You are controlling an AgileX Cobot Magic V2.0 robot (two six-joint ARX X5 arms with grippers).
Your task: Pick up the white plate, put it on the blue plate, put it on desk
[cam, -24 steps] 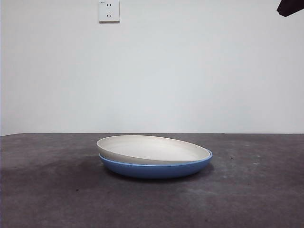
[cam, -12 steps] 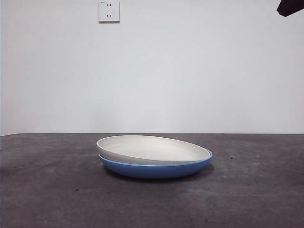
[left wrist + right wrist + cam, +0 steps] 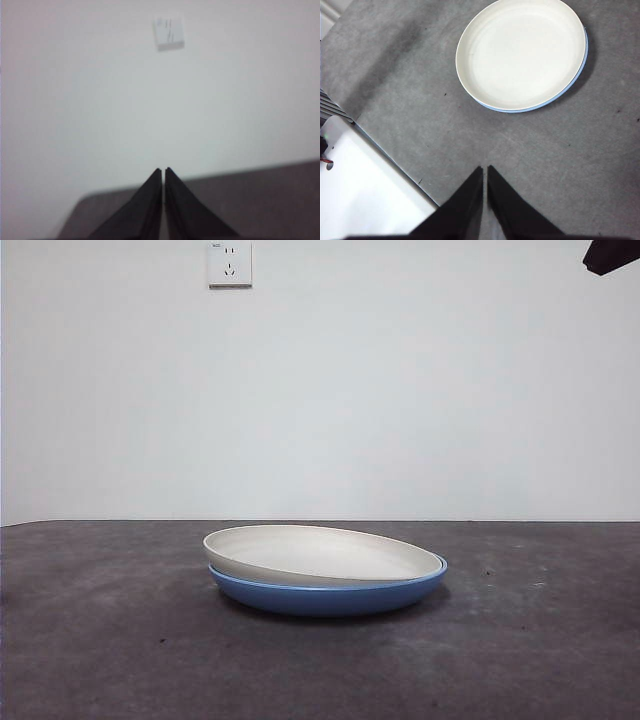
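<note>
The white plate (image 3: 315,552) lies tilted inside the blue plate (image 3: 330,596) on the desk (image 3: 100,640), its left rim raised. In the right wrist view the white plate (image 3: 521,52) covers the blue plate (image 3: 583,60), of which only a thin rim shows. My right gripper (image 3: 484,168) is shut and empty, high above the desk and apart from the plates; its arm shows as a black tip (image 3: 610,254) at the front view's top right corner. My left gripper (image 3: 161,170) is shut and empty, pointing at the wall, away from the plates.
A white wall socket (image 3: 229,262) sits high on the back wall. A white block (image 3: 365,190) borders the desk's edge in the right wrist view. Bare desk surface lies around the plates.
</note>
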